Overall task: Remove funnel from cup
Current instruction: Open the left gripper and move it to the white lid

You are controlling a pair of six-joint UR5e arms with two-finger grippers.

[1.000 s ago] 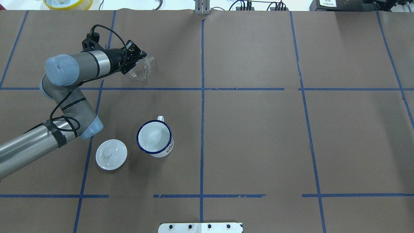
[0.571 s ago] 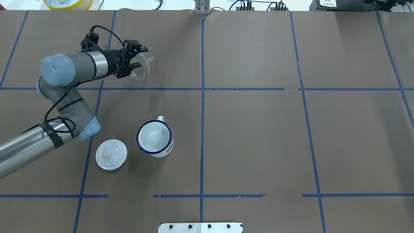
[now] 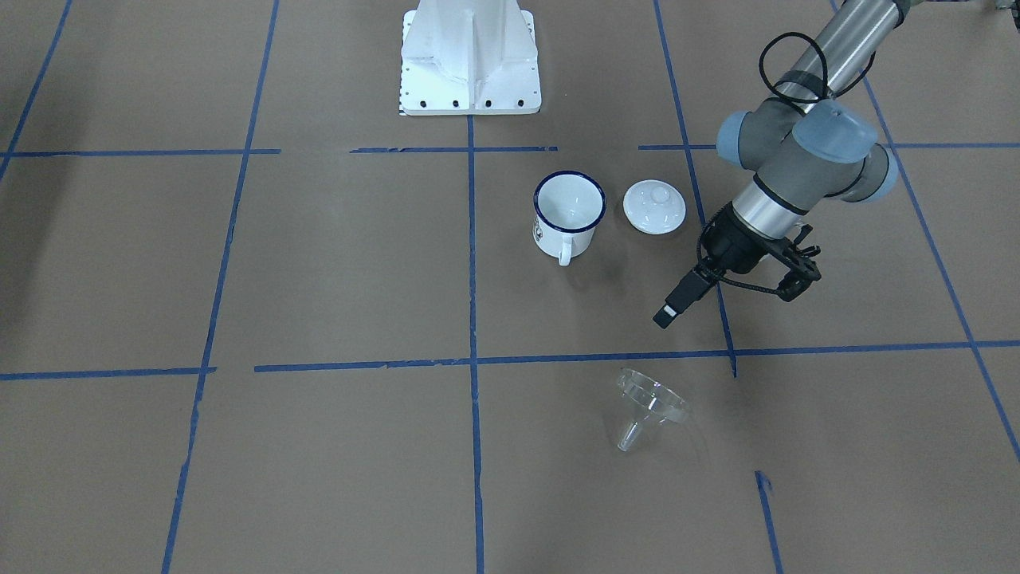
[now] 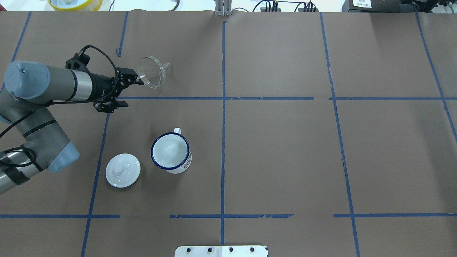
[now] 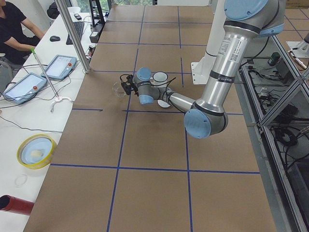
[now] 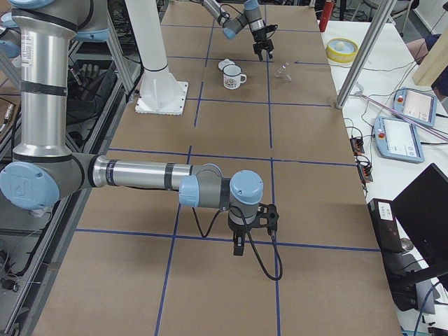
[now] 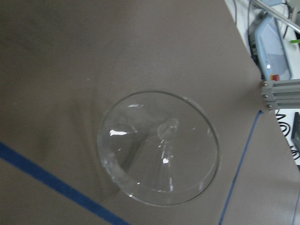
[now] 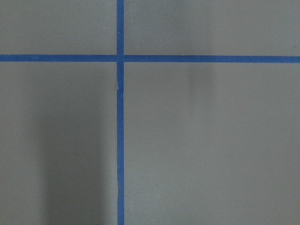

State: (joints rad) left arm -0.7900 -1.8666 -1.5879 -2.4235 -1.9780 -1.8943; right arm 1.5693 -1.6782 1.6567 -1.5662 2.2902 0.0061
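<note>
Overhead exterior: left gripper (image 4: 134,94) has its fingers spread wide and holds nothing. Its upper fingertip overlaps the funnel (image 4: 152,72) rim in this view. The front-facing view shows the two apart, with the gripper raised off the paper.

The funnel lies on its side on the table (image 4: 285,150), well beyond the cup (image 4: 170,152) on the side away from the robot. Its wide mouth is turned toward the left gripper and its spout points away. The clear plastic is faint against the brown paper, barely a glint in the exterior left view.

Right gripper (image 6: 269,218): seen only in the exterior right view, far to the robot's right of the cup. It is large and dark, and its fingers stand wide open. The right wrist view gives only paper and crossing tape.

The cup is upright and empty, handle on the funnel side. A white knobbed lid (image 4: 122,170) sits just beside the cup, toward the robot's left. One blue tape line (image 4: 267,98) runs between cup and funnel. A yellow-rimmed bowl (image 4: 75,3), far past the cup, is cut off by the top edge. A white base plate (image 4: 221,251) is cut off at the bottom edge.

The printed mark (image 4: 187,163) on the cup's side is too small to read. The white label (image 4: 362,3) at the far right corner is cropped and unreadable.
</note>
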